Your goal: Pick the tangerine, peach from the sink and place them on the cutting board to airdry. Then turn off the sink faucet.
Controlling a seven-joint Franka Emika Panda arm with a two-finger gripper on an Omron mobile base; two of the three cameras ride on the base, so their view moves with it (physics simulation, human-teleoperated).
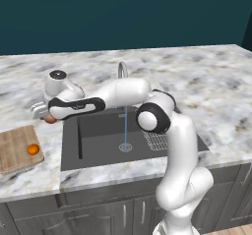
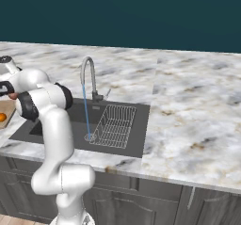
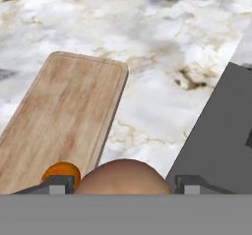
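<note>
I saw the gripper (image 3: 123, 182) grasping the peach (image 3: 123, 176) above the counter (image 1: 206, 86), between the sink (image 1: 98, 131) and the cutting board (image 1: 15, 148); the tangerine (image 1: 33, 149) lay on the board, water ran from the faucet (image 2: 87, 76), and I read no writing anywhere

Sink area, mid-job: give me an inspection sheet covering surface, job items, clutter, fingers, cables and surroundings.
Surface: marble counter, bare apart from the job's things.
Cutting board: flat on the counter left of the sink.
Tangerine: already on the board, near its sink-side edge.
Peach: between the fingers, carried over the counter between sink and board.
Faucet: water stream running down to the drain.
Clutter: wire rack in the sink's right part; nothing else seen.
Gripper: closed on the peach, jaws wide.
Cables: nothing seen.
Surroundings: dark teal wall, grey cabinets below.
</note>
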